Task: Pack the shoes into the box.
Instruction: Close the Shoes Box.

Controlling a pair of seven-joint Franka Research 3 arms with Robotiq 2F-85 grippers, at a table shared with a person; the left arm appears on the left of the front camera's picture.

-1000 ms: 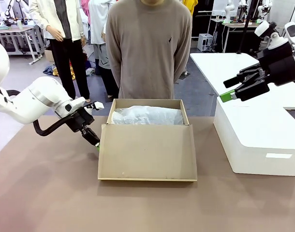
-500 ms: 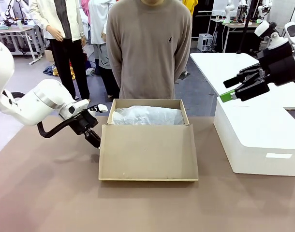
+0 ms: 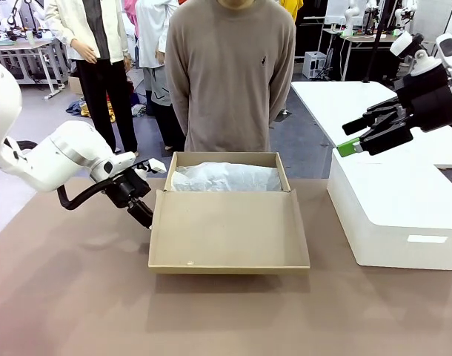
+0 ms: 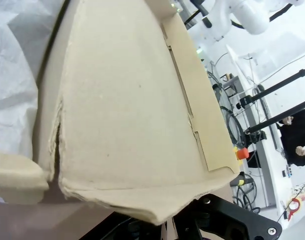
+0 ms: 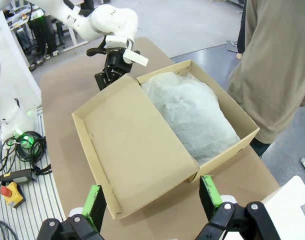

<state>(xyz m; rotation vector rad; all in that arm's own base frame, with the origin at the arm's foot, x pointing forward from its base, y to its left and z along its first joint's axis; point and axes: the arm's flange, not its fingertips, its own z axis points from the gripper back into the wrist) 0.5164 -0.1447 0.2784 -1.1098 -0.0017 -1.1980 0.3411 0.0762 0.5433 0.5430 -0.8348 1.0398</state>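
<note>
The tan cardboard box (image 3: 226, 157) stands mid-table in front of the person, its attached lid flap (image 3: 227, 230) folded out towards me. Crumpled white tissue paper (image 3: 226, 178) fills it, and the shoes are hidden. My left gripper (image 3: 143, 213) is shut, with its tip against the flap's left edge near the hinge. In the right wrist view it meets the flap's corner (image 5: 108, 76). The flap's front edge sits slightly off the table. The left wrist view has the flap's inner side very close. My right gripper (image 3: 353, 145) hangs open and holds nothing, high above the white block.
A big white rounded block (image 3: 396, 215) takes up the table's right side. The person (image 3: 227, 74) stands close behind the box with arms back. Bare brown tabletop (image 3: 78, 297) lies in front of and to the left of the flap.
The lid flap's front edge has lifted and tilted up a little. My left gripper has slid right, in against the flap's left edge. The right arm has not moved.
</note>
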